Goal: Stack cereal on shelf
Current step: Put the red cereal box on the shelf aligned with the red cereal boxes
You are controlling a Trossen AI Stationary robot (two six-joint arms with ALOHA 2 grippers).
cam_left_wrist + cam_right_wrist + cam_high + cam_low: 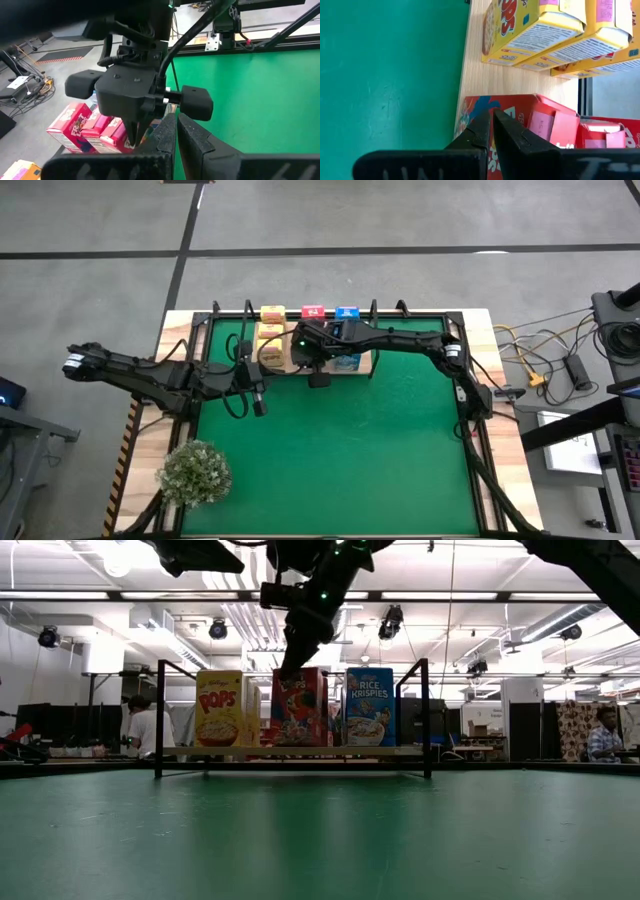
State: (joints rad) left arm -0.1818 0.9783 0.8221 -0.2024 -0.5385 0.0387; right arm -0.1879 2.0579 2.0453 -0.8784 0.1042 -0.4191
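Observation:
The wooden shelf (290, 751) stands at the far edge of the green mat. On it stand upright rows of yellow cartons (220, 708), pink-red cartons (300, 708) and blue cartons (368, 706). My right gripper (287, 668) is shut and points down at the top of the front pink-red carton (520, 112). It also shows in the left wrist view (134, 140). My left gripper (177, 137) is shut and empty, above the mat (258, 408), left of the shelf's near side. My right gripper's shut fingertips (286, 670) meet the front pink-red carton at its top edge (296, 671), near the left corner. They come from above, pointing down. The carton stands upright on the shelf board. Whether the fingers press on it, I cannot tell.
A bushy pale green plant (195, 472) stands at the near left corner of the table. The green mat (350, 450) lies bare in front of the shelf. The shelf's black wire frame (426, 715) rises at both ends. People show in the room behind.

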